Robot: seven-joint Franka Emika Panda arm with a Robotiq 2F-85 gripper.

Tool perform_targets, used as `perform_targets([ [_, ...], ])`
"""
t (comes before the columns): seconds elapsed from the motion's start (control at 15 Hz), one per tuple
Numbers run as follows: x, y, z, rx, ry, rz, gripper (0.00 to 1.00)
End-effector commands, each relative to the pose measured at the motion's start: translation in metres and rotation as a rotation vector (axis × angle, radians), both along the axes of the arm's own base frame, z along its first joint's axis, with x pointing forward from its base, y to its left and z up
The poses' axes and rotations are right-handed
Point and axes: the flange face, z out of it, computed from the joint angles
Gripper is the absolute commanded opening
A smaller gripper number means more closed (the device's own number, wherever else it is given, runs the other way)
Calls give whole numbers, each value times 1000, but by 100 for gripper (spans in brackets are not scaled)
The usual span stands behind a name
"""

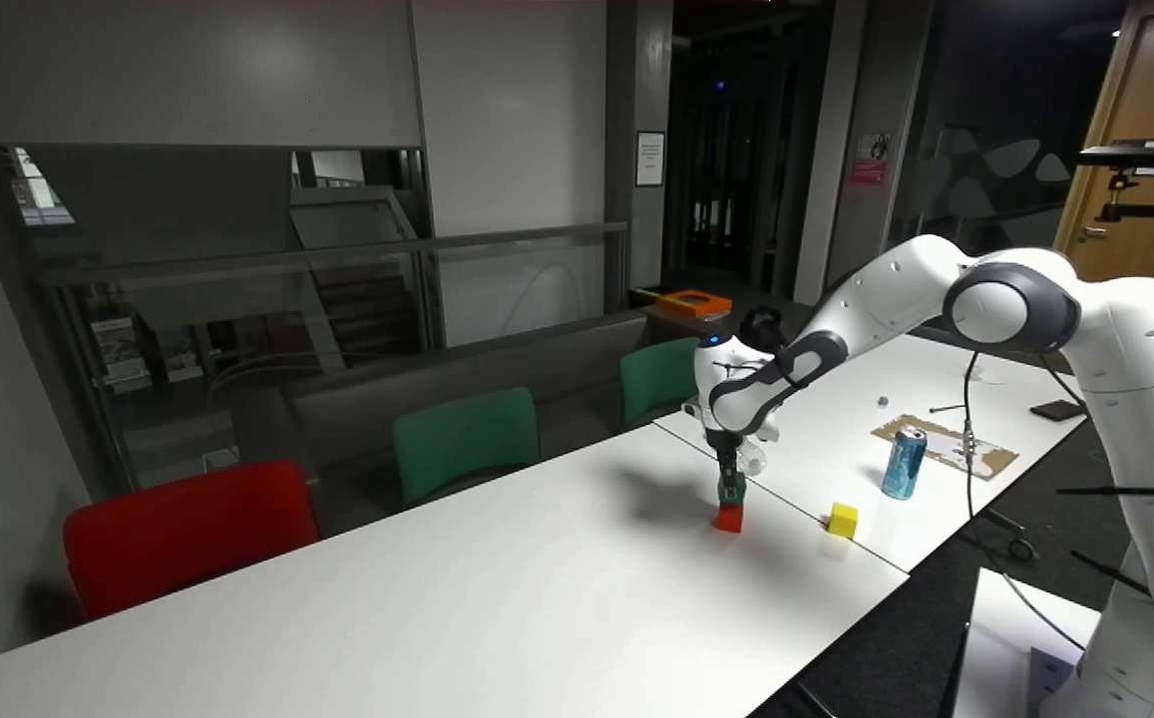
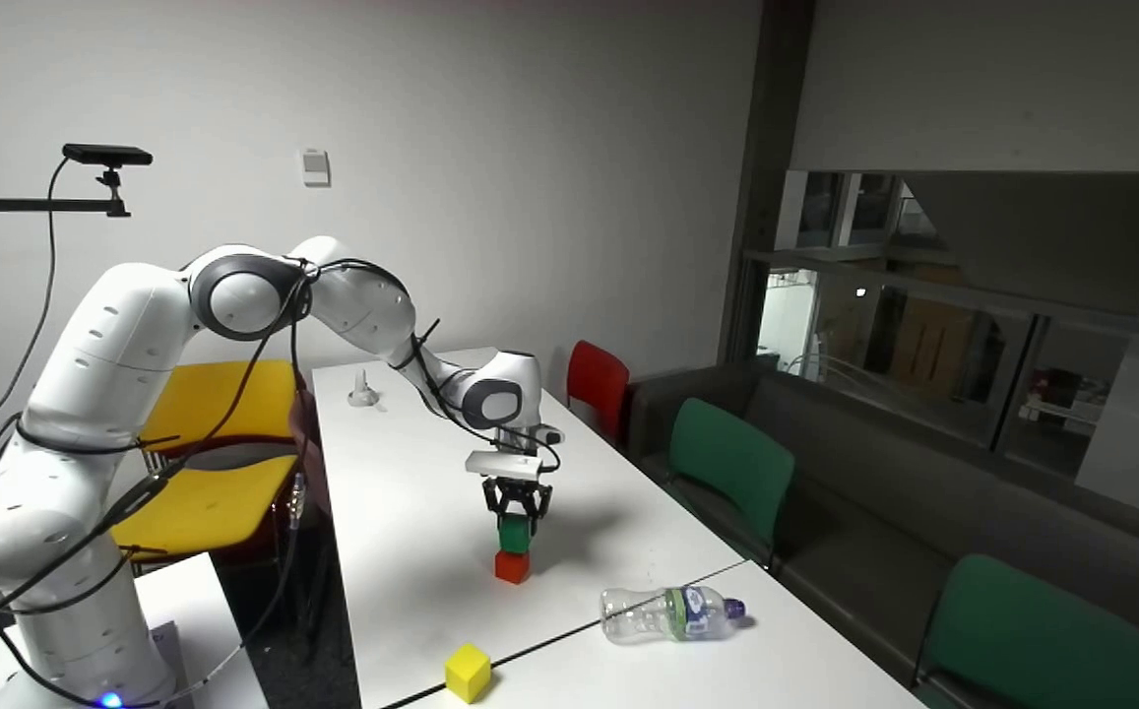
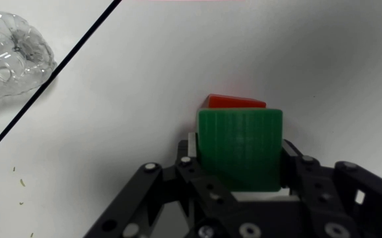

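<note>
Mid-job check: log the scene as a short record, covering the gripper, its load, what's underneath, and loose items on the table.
Gripper: closed on the load
Load: green cube, gripped on two opposite sides
Underneath: red cube, on the table
Cube-to-cube contact: cannot tell
Yellow cube: apart, at the table seam
Bottle: clear, lying on its side
Can: blue, upright

Green block, red block: bold colours!
And there's black on the gripper, a yellow block, a can in mottled blue, bright white across the tabletop!
</note>
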Motion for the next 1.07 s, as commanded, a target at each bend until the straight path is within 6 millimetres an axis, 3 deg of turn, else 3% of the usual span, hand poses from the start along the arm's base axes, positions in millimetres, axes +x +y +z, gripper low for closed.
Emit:
perform_targets([
  [0.0,6,-7,2,26,18,-23,30],
  [1.0,6,-5,-6,61,65,-71,30],
])
